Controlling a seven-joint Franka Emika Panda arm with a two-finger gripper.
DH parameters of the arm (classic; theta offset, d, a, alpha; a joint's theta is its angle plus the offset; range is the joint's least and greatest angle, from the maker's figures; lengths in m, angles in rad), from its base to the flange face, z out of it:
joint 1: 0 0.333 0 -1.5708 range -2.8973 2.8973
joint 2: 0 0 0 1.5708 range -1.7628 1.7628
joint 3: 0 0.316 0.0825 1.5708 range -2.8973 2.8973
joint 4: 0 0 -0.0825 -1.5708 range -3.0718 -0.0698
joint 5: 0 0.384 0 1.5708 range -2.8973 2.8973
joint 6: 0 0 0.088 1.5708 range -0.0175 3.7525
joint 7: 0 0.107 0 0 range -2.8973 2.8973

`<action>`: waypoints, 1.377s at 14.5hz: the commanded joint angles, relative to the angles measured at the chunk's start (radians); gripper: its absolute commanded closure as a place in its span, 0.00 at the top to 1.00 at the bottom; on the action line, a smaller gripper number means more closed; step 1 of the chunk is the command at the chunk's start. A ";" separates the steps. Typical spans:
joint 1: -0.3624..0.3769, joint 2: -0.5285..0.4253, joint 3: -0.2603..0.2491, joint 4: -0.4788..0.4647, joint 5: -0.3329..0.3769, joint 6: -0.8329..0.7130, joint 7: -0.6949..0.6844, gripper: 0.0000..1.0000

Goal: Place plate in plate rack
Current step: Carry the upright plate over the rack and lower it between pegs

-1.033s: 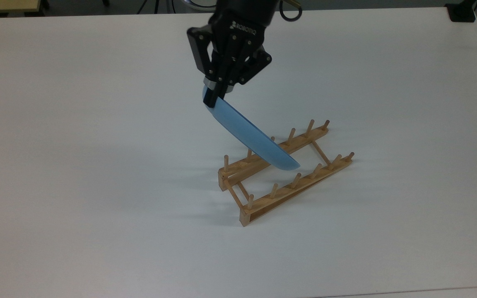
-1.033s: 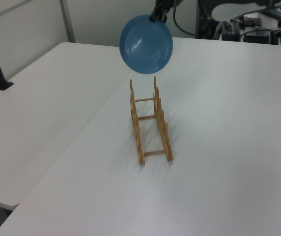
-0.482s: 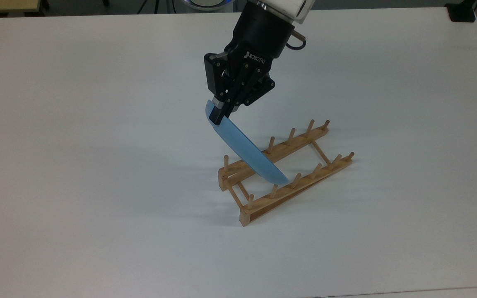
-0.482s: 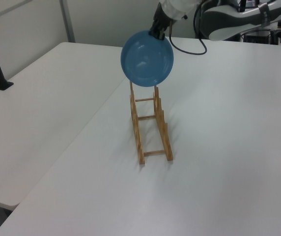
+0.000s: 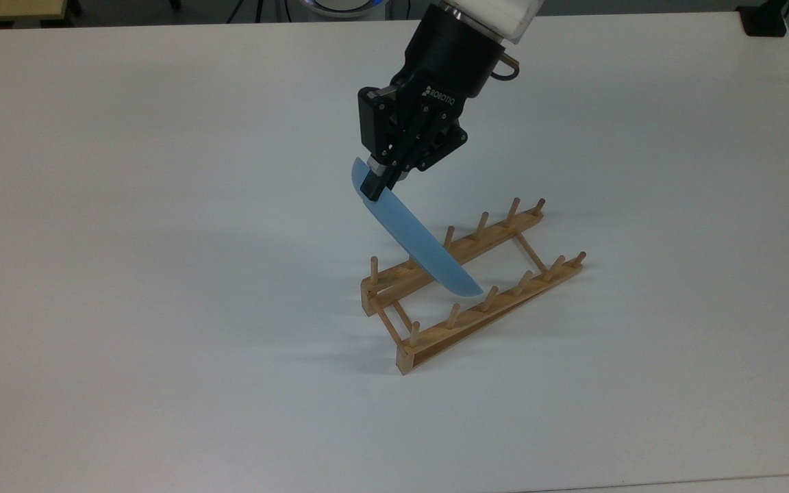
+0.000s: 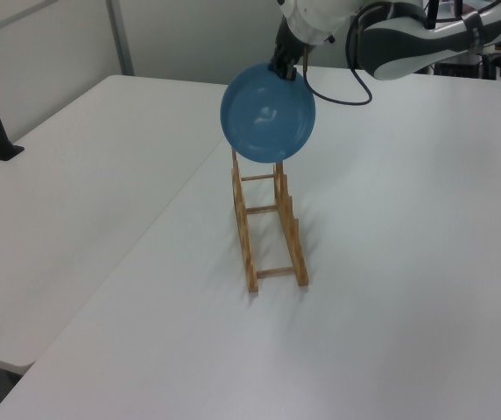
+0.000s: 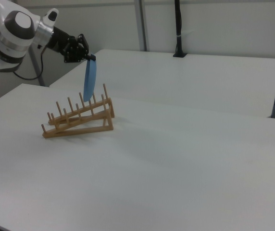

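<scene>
Clearly the carrying part is done: the gripper (image 5: 375, 183), above the centre of the top view, is clamped on the upper rim of the plate (image 5: 416, 243), which hangs on edge over the plate rack (image 5: 471, 284) in the middle of the white table (image 5: 127, 274). In the right view the plate's lower edge sits at about peg-top height, not yet between pegs. What remains, by this showing, is lowering it into a slot and letting go.
</scene>
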 commanded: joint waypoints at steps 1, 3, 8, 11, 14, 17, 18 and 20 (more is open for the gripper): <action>0.017 -0.018 0.014 -0.024 -0.044 -0.051 0.026 0.00; 0.017 -0.018 0.018 -0.035 -0.046 -0.051 0.026 0.00; 0.015 -0.015 0.038 -0.056 -0.052 -0.051 0.026 0.04; 0.012 -0.004 0.047 -0.063 -0.054 -0.051 0.059 0.55; 0.012 -0.003 0.049 -0.063 -0.070 -0.049 0.127 1.00; 0.009 -0.003 0.069 -0.063 -0.077 -0.049 0.136 1.00; 0.009 -0.003 0.069 -0.063 -0.077 -0.049 0.151 1.00; 0.006 -0.003 0.084 -0.061 -0.077 -0.046 0.211 1.00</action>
